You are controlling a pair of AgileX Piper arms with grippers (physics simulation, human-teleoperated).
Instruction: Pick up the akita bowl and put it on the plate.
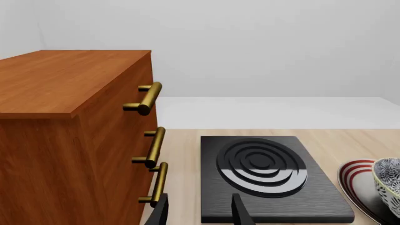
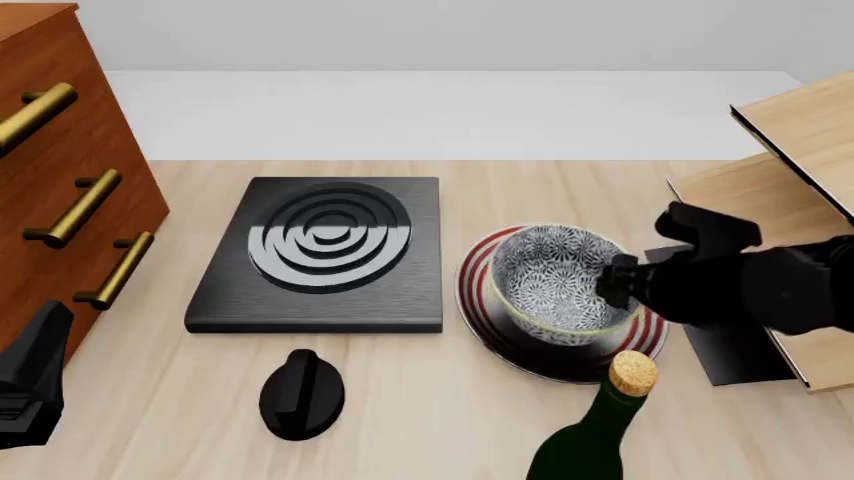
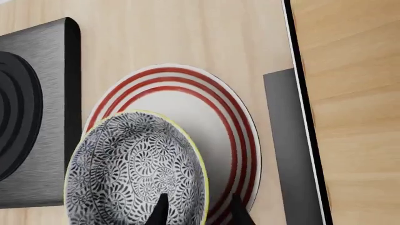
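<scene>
Now the right hand [image 3: 196,208] straddles the akita bowl [image 2: 554,282] rim above the plate [image 2: 483,262] — grip looks open, so backing away comes next — left hand [image 1: 201,211] idle, parted, empty.

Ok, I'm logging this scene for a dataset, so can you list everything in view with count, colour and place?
akita bowl: one, blue-grey and white floral, cream rim, over the plate.
plate: one, white with red rings, table centre-right.
black slab: one, black with grey rings, left of the plate.
cabinet: one, brown wood with brass handles, far left.
knob: one, black, table front, below the slab.
wine bottle: one, dark green with cork, front, near the plate.
wooden shelf: one, pale wood, far right.
table: one, light wood.
right claw: black, straddling the bowl's rim.
left claw: black, open, near the cabinet.
</scene>
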